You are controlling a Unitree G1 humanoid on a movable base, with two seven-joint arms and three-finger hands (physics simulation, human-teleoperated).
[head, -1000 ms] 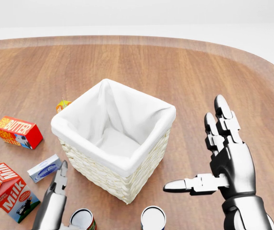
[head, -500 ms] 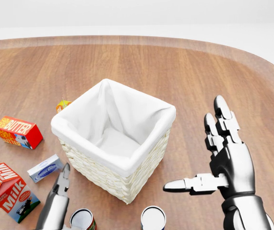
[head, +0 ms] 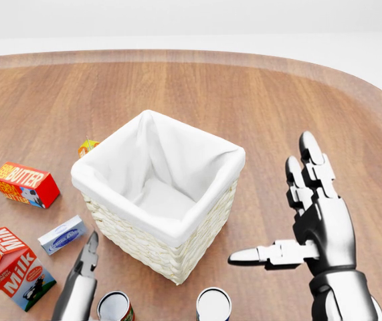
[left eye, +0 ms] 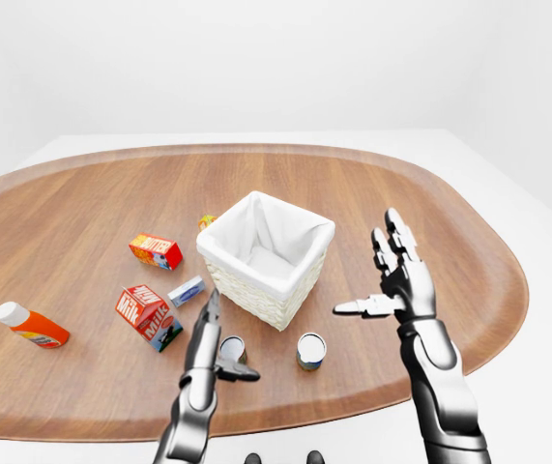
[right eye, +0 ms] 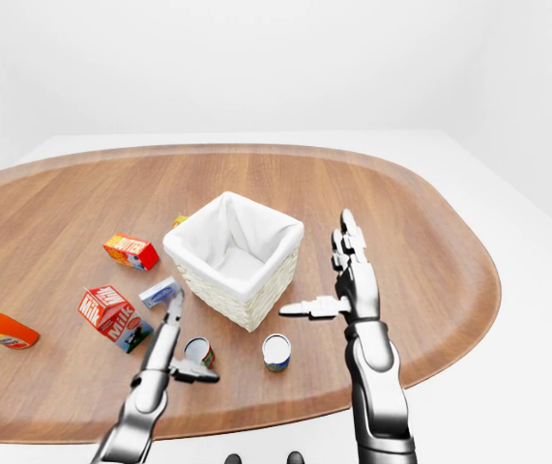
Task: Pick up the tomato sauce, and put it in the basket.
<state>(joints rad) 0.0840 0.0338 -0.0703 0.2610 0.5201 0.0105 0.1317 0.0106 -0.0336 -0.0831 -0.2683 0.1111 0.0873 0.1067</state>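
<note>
Confusion between the two cans looks like the main risk: both stand close together below the basket (left eye: 266,253) in the left-eye view, and the labels are too small to read, so which one is the tomato sauce cannot be told for certain. By its reddish label, the can (left eye: 231,349) just beside the left hand (left eye: 210,340) is probably the target; the other can (left eye: 310,350), with a bluish-green label, stands between the two hands, nearer the right.

A second hazard is a knock. The left hand's fingers (left eye: 212,307) are spread and point up toward the basket wall, while its thumb reaches sideways right beside the red can, possibly touching its rim. A clumsy closing from this edge-on angle could tip the can or roll it off the wooden table (left eye: 82,203), whose rim lies near, below the hand. Lifting too low could also catch the can on the basket's rim.

The right hand (left eye: 398,280) is open too, palm inward, fingers raised, holding nothing, well right of both cans and level with the basket.

Relative to the left hand, the red can sits immediately to its right, at thumb height; the basket stands just beyond the fingertips, up and right. Milk carton (left eye: 149,315) and small blue box (left eye: 187,290) lie left of the hand.
</note>
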